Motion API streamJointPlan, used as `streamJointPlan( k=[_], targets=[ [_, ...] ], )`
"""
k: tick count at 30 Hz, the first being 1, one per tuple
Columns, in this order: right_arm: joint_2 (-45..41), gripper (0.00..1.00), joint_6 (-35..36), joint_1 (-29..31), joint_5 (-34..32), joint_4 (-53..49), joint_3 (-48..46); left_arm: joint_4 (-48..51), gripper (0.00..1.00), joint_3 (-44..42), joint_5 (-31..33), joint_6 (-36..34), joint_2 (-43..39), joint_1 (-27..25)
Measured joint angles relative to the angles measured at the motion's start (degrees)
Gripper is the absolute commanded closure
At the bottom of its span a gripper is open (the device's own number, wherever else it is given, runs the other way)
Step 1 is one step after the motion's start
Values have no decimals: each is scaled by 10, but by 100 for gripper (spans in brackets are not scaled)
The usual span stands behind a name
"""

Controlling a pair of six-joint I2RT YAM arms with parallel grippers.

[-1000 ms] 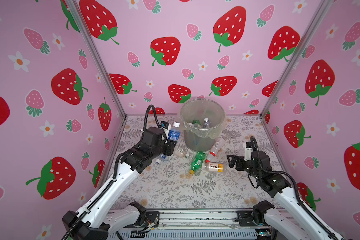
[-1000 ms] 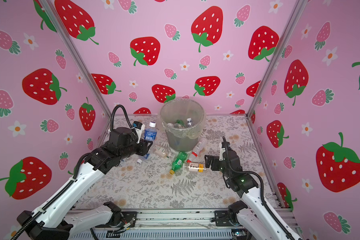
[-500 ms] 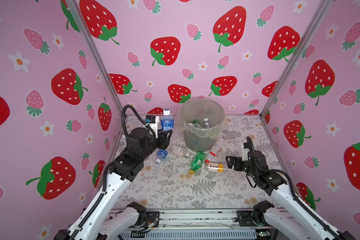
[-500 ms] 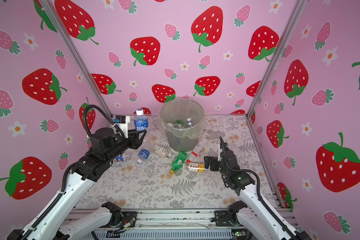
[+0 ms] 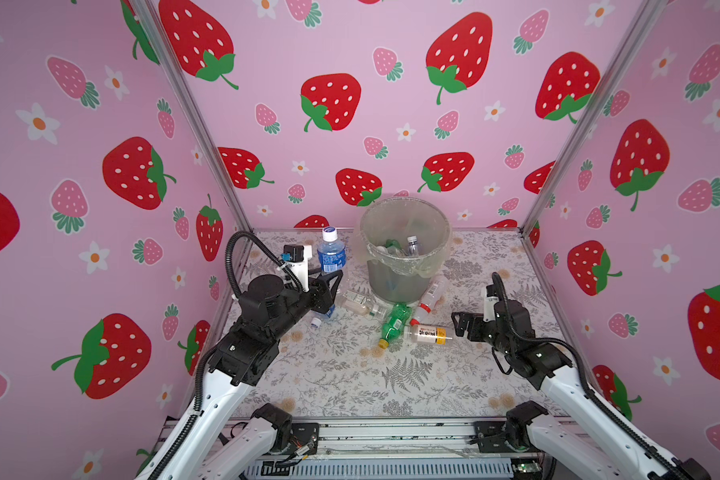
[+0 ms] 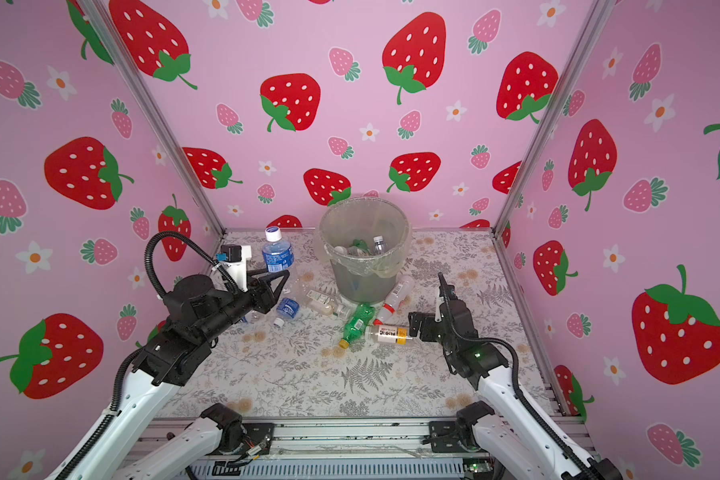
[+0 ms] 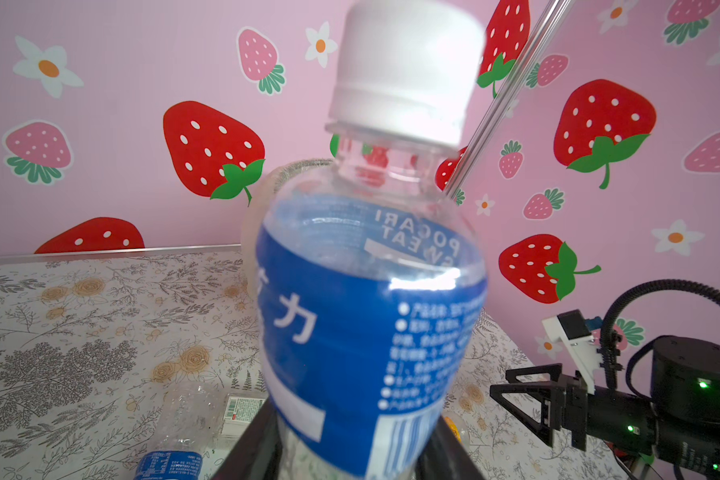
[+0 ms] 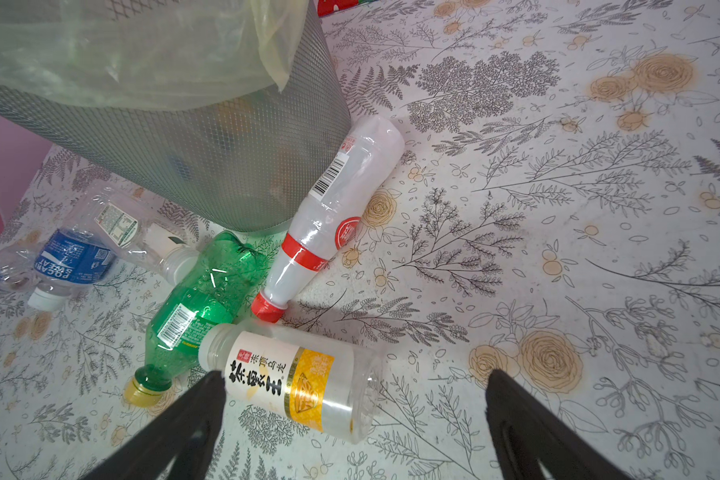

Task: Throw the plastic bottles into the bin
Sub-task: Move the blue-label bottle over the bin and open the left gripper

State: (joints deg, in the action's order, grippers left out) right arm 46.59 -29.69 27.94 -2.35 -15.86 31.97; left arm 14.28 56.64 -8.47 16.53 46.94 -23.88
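The left claw [image 5: 332, 277] is clamping a blue-labelled bottle [image 5: 331, 254] by its lower half, holding it roughly upright off the worktop [image 5: 350, 374], just left of the bin [image 5: 395, 282]. The right claw [image 5: 460, 326] is gaping wide and gripping nothing, hanging low at a yellow-labelled bottle [image 5: 428, 335] that is lying on its side. A green bottle [image 5: 393, 326] and a red-capped bottle [image 5: 429, 296] are lying beside the bin's foot, while more bottles [image 5: 410, 245] are sitting inside it.
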Motion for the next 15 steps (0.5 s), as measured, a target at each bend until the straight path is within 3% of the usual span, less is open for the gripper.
streamJointPlan(
  k=[6, 15],
  targets=[
    [-4, 1, 0, -1, 0, 0, 0, 25, 55, 64, -7, 0, 52, 0],
    [-25, 1, 8, -3, -5, -6, 0, 45, 55, 268, -26, -1, 245, -10]
  ],
)
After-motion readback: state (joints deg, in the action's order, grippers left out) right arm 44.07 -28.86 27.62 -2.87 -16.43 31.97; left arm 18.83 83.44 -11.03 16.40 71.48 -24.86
